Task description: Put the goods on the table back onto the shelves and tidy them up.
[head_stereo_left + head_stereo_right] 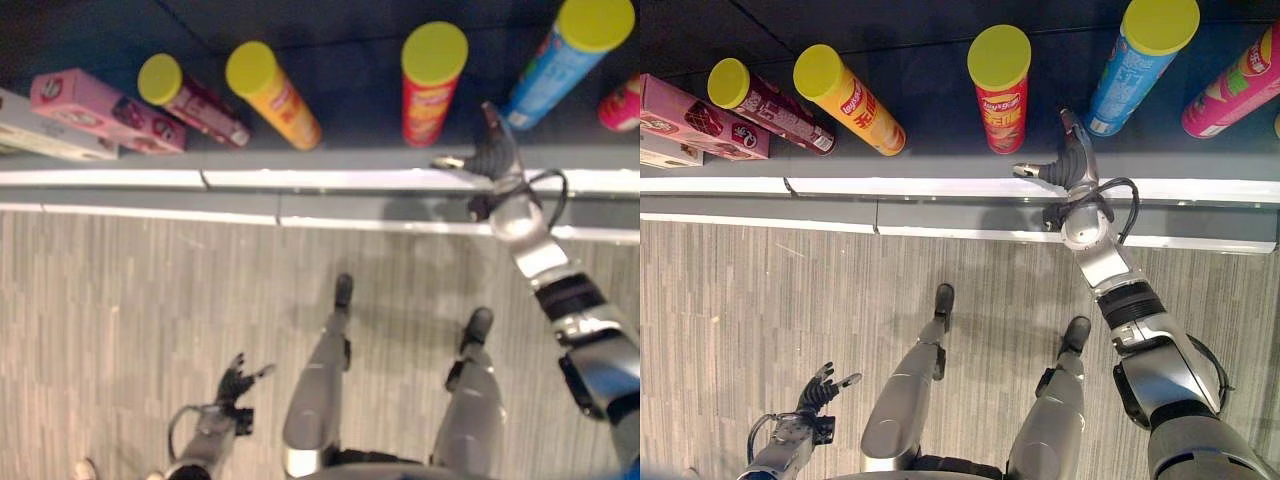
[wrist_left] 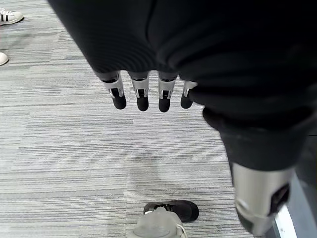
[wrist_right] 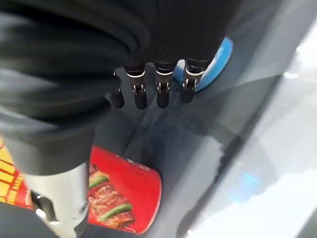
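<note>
Several yellow-lidded chip cans stand on the dark shelf (image 1: 940, 150): a maroon can (image 1: 770, 105), an orange can (image 1: 850, 100), a red can (image 1: 1002, 85), a blue can (image 1: 1140, 62) and a pink can (image 1: 1235, 85). My right hand (image 1: 1072, 160) reaches over the shelf's front edge between the red can (image 3: 124, 198) and the blue can (image 3: 218, 59). Its fingers (image 3: 163, 89) are straight, it is open and holds nothing. My left hand (image 1: 818, 392) hangs low over the floor, open, with straight fingers (image 2: 143, 94) and nothing in it.
A pink box (image 1: 695, 120) and a pale box (image 1: 45, 135) lie at the shelf's left end. The shelf's white front rail (image 1: 890, 187) runs across the view. Grey striped carpet (image 1: 760, 300) lies below it. A person's shoes (image 2: 10, 17) stand near my left side.
</note>
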Motion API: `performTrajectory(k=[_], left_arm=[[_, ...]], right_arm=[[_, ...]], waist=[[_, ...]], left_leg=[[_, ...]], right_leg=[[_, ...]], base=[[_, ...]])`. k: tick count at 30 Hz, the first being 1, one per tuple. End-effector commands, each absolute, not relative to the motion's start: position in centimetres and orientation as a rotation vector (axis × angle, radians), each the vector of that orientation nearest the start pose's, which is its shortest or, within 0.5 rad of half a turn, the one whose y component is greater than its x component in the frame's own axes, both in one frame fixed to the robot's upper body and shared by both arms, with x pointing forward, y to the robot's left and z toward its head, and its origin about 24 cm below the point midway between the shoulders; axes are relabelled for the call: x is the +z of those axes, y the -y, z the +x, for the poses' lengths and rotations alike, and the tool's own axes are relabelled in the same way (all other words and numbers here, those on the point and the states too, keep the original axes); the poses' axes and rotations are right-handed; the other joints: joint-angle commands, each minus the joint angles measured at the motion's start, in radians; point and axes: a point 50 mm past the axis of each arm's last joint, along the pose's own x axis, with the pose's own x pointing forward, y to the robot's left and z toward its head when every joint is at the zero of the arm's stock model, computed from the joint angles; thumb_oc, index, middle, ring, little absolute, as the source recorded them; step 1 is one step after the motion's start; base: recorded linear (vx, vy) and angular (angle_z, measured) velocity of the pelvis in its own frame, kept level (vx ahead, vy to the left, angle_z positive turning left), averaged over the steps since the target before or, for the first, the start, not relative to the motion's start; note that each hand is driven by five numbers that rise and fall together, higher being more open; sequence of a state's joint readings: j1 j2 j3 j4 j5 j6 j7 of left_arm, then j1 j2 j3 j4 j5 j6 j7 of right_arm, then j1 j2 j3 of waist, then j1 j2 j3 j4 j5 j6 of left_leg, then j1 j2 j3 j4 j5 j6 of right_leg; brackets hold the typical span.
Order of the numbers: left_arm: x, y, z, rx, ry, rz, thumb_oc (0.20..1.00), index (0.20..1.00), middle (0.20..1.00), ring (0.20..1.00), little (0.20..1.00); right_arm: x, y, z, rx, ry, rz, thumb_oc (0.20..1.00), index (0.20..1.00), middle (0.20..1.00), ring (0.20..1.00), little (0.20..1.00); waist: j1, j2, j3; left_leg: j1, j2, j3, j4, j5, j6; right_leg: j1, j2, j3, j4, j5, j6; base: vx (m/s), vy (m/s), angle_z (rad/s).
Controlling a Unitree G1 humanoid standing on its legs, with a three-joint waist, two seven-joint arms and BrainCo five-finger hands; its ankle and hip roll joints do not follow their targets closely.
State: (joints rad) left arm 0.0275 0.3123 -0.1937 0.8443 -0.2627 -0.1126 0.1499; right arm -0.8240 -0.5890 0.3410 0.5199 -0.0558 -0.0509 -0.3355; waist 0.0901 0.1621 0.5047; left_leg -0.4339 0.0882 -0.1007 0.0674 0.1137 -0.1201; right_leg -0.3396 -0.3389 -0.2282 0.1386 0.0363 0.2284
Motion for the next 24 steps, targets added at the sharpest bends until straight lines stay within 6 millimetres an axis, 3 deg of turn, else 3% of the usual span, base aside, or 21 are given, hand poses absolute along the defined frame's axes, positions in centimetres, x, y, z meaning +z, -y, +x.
performTrajectory(k=[1, 11, 24], left_arm=[[-10.9, -26.2, 16.1, 0.238, -0.759, 0.240, 1.000, 1.000, 1.000, 1.000, 1.000], [-10.7, -26.1, 16.3, 0.242, -0.747, 0.229, 1.000, 1.000, 1.000, 1.000, 1.000], [-10.8, -26.0, 16.1, 0.243, -0.750, 0.219, 1.000, 1.000, 1.000, 1.000, 1.000]], right_arm=[[23.3, 18.9, 37.7, -0.173, 0.535, -0.707, 1.000, 1.000, 1.000, 1.000, 1.000], [22.9, 16.8, 37.8, -0.083, 0.548, -0.743, 1.000, 1.000, 1.000, 1.000, 1.000], [23.2, 16.4, 38.0, -0.076, 0.548, -0.743, 1.000, 1.000, 1.000, 1.000, 1.000]], waist=[[0.034, -0.004, -0.015], [0.045, 0.000, -0.016], [0.061, 0.007, -0.021]], left_leg=[[0.071, 0.026, 0.021, -0.097, -0.038, -0.027], [0.070, 0.023, 0.019, -0.099, -0.038, -0.027], [0.064, 0.012, 0.008, -0.095, -0.040, -0.023]], right_leg=[[-0.092, 0.014, 0.107, 0.092, -0.031, -0.039], [-0.091, 0.008, 0.104, 0.091, -0.030, -0.037], [-0.086, -0.003, 0.095, 0.094, -0.029, -0.035]], base=[[0.00, 0.000, 0.00], [0.00, 0.000, 0.00], [0.00, 0.000, 0.00]])
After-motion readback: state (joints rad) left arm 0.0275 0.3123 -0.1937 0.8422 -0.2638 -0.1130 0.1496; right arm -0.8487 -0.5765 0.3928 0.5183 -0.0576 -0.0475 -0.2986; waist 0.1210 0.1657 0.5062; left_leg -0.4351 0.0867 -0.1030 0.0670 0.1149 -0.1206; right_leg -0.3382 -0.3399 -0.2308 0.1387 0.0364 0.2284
